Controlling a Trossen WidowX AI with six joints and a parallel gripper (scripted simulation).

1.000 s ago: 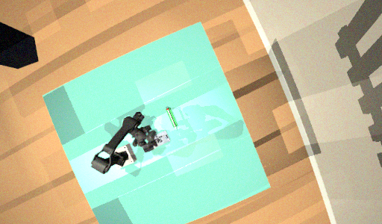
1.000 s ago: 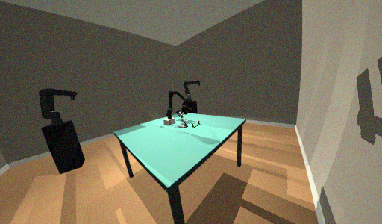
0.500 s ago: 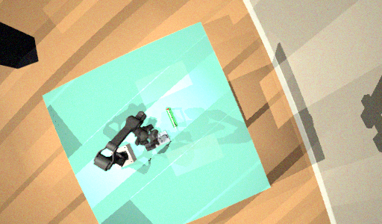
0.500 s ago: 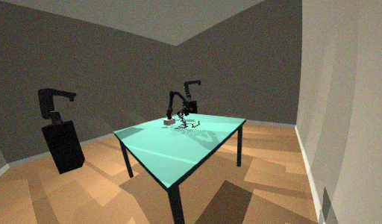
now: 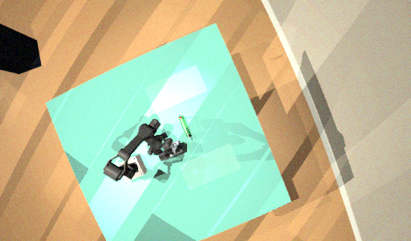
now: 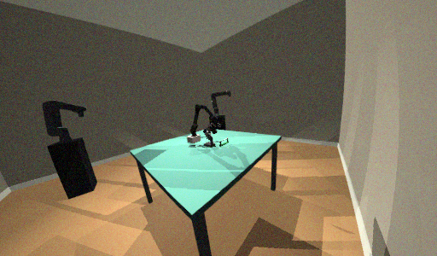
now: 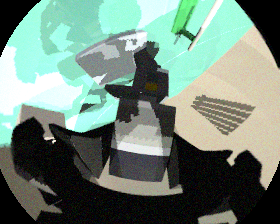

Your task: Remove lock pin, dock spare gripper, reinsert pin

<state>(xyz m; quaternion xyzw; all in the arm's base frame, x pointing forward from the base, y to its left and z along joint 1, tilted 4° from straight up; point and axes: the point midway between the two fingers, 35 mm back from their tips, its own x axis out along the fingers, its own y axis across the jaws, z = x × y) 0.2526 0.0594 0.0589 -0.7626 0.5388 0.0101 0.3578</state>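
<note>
The table (image 5: 233, 100) has a pale turquoise top on dark legs, the arm (image 5: 136, 142) is black on a light grey base (image 5: 137, 165), the pin (image 5: 185, 127) is bright green with a dark tip, and the floor (image 5: 72, 36) is striped orange-brown wood.

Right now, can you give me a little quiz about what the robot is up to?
1. True or false: the lock pin lies on the table, outside the gripper.
2. The gripper is: A open; B shut on the spare gripper; C shut on nothing.
3. Fill in: the pin's colour is ____.

Key: 1 true. 2 B, it grips the grey spare gripper. 3 green.
</note>
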